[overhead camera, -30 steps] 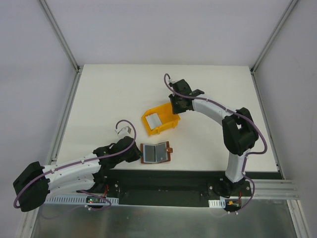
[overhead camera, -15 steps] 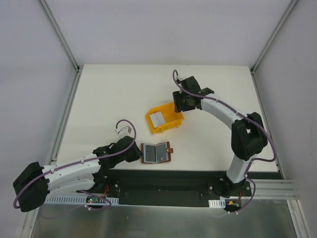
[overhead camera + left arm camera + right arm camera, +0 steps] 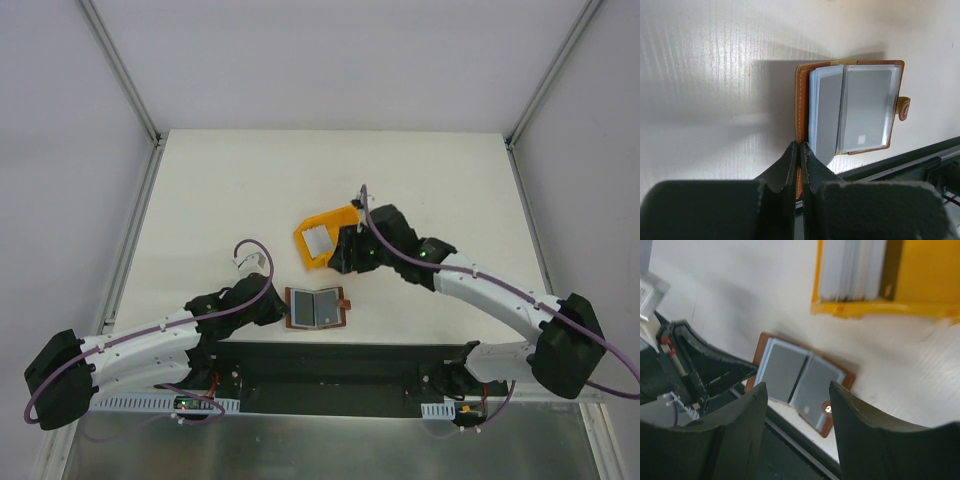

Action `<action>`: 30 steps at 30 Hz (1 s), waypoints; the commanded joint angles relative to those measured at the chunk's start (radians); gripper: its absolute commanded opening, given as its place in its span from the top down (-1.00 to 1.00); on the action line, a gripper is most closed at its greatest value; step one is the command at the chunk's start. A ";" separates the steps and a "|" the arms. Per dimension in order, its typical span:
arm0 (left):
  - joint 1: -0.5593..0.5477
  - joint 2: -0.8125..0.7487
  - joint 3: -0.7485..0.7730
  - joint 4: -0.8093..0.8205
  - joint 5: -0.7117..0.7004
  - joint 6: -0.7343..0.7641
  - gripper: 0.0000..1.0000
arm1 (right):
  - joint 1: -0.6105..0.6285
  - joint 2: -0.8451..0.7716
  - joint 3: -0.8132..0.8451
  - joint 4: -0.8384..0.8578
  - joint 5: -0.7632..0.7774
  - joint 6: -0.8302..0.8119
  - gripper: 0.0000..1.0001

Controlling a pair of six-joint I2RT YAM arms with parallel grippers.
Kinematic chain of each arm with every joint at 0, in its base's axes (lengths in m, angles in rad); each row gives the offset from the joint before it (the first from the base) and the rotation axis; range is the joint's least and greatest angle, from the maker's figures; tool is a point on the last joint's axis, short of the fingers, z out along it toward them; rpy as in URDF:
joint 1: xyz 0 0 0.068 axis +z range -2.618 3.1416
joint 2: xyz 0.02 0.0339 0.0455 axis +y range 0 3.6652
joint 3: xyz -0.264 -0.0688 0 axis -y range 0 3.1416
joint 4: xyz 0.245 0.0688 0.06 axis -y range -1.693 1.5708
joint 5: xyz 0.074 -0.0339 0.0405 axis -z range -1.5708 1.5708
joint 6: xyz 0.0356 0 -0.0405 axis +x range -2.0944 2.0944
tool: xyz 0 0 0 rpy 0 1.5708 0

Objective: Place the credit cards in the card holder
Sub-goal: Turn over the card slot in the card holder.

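The card holder (image 3: 318, 308) lies open near the table's front edge, grey inside with a brown border; it also shows in the left wrist view (image 3: 852, 110) and the right wrist view (image 3: 800, 377). My left gripper (image 3: 282, 311) (image 3: 800, 150) is shut on the holder's brown left cover edge. Several white credit cards (image 3: 318, 240) (image 3: 852, 267) sit in the yellow bin (image 3: 340, 221) (image 3: 920, 275). My right gripper (image 3: 343, 262) (image 3: 797, 392) is open and empty, hovering between the bin's near side and the holder.
The left arm lies low along the front left of the table. The black base rail (image 3: 340, 355) runs just in front of the holder. The right arm reaches in from the lower right over the table.
My right gripper has swung from behind the bin to its near side, toward the holder. The bin has shifted slightly. The left gripper and the holder have not moved.
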 commanded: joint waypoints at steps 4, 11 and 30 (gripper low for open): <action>-0.011 -0.011 0.059 -0.009 0.034 0.048 1.00 | 0.242 0.068 -0.168 0.253 0.053 0.284 -0.04; -0.011 0.003 0.069 -0.009 0.039 0.061 1.00 | 0.331 0.220 -0.127 0.298 0.061 0.337 -0.07; -0.011 0.003 0.066 -0.007 0.045 0.053 1.00 | 0.351 0.346 -0.047 0.235 0.094 0.326 -0.08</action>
